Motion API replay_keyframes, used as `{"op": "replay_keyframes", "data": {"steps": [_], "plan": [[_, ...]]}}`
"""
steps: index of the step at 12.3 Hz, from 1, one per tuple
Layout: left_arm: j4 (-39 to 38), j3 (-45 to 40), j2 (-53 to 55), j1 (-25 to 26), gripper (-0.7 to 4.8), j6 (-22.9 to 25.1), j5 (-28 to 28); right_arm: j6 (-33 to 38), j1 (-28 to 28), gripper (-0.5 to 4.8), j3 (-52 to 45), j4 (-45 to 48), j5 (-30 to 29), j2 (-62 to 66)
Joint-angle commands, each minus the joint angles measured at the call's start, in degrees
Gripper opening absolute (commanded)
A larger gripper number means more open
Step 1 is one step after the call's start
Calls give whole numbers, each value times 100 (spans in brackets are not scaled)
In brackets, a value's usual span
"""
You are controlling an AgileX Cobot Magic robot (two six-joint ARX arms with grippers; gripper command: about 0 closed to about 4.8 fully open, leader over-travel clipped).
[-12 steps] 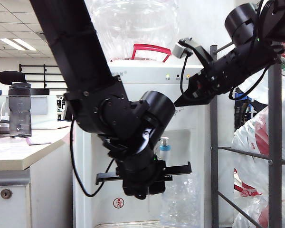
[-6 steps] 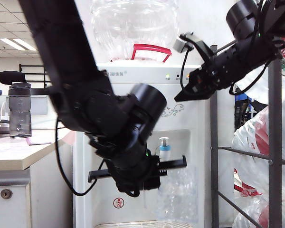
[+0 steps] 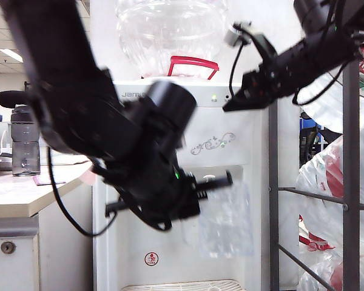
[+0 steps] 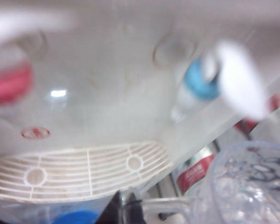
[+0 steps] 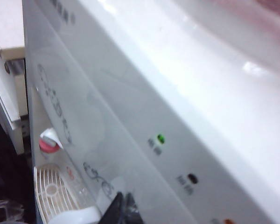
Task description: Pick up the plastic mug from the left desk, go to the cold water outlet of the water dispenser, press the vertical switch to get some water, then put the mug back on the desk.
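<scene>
The left hand (image 3: 215, 182) is clamped on the mug (image 3: 223, 219) by its handle, holding it in front of the dispenser (image 3: 230, 121), low in the tap recess. In the exterior view the mug shows only as a blurred clear shape; in the left wrist view its dimpled rim sits near the camera, with the cold tap (image 4: 200, 84) and its white switch (image 4: 238, 79) above and beyond it, and the drip grid (image 4: 79, 170) below.

The right hand (image 3: 230, 106) hangs higher up, to the right, before the dispenser's upper front near the lights. Its tips look pressed together in its wrist view and nothing is in them.

The step in hand is the trip back from the cold outlet — the mug is off the worktop (image 3: 18, 194) but, by my reading, no longer squarely under the blue-banded tap. Next, the left arm needs to take the mug back to the left desk; the right hand is done with the upright switch — the blue tap's, not the red one's (image 4: 9, 84) — and is moving up and away.
</scene>
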Motion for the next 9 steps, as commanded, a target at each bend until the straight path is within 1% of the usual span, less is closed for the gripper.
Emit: {"op": "replay_keyframes", "data": {"steps": [1,3,4,6,9], "plan": [[638,-299,-492,-70,-7,50,-24,367,2,-4,11,96,199,-280],[844,-527,-833,-94,-7,184,7,638,2,-4,11,96,435,-501],[839,-654,-1123,-140,-7,326,-2,745,2,-4,9,96,560,-686],[839,-787,-1517,-170,-7,466,-2,831,2,-4,11,94,570,-916],[798,-852,-2079,-205,-7,734,-109,1368,2,-4,9,90,772,-1294]]}}
